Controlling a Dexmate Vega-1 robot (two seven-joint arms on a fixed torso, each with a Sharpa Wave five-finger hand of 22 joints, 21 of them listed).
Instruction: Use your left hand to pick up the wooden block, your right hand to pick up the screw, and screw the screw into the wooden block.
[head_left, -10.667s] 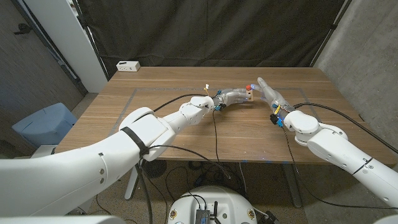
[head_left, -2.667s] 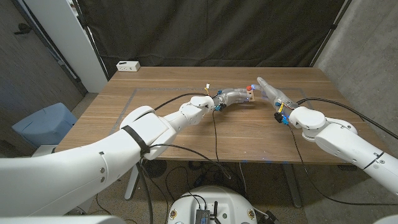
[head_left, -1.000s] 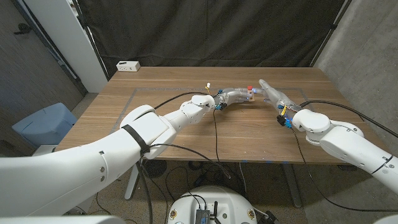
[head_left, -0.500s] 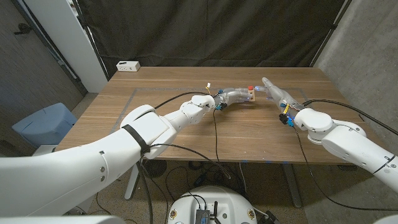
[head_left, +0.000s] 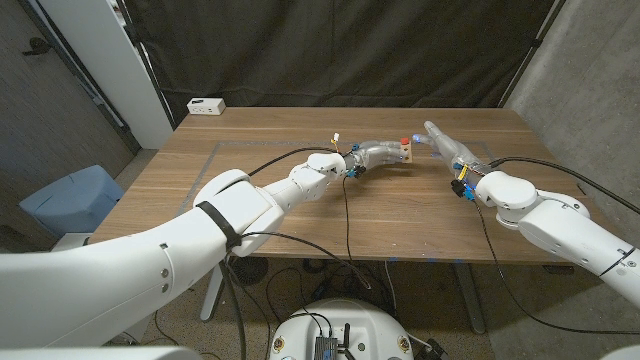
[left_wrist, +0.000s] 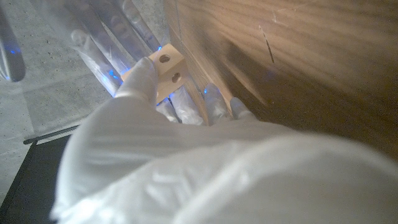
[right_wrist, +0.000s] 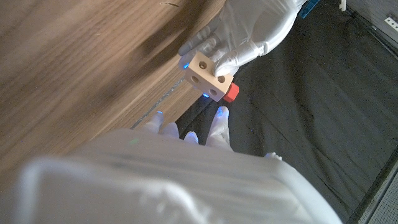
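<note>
clearly the work is sitting in its last step, the screwing itself: the left hand (head_left: 377, 153) is gripping the wooden block (head_left: 405, 151) and holding it up above the far middle of the table (head_left: 285, 235), and the red-headed screw (head_left: 404, 141) is already sitting at the block, its head showing just beyond the block's top edge. the right hand (head_left: 446, 146) is hanging just beside the block on the robot's right, fingers stretched toward it; in the right wrist view the fingertips (right_wrist: 219, 112) are lying close to the red head (right_wrist: 231, 93) but appearing apart from it, so this hand is looking released and holding nothing, though the gap is too small to judge with full confidence. the next move is probably calling for the right hand to close its fingertips on the red head and twist, while the left hand is keeping the block steady and turned so the head is facing the right hand. the block is showing as a small pale cube of light wood with round holes drilled in its faces, two of them facing the camera in the left wrist view (left_wrist: 166, 67); how deep the screw is seated i cannot tell.
</note>
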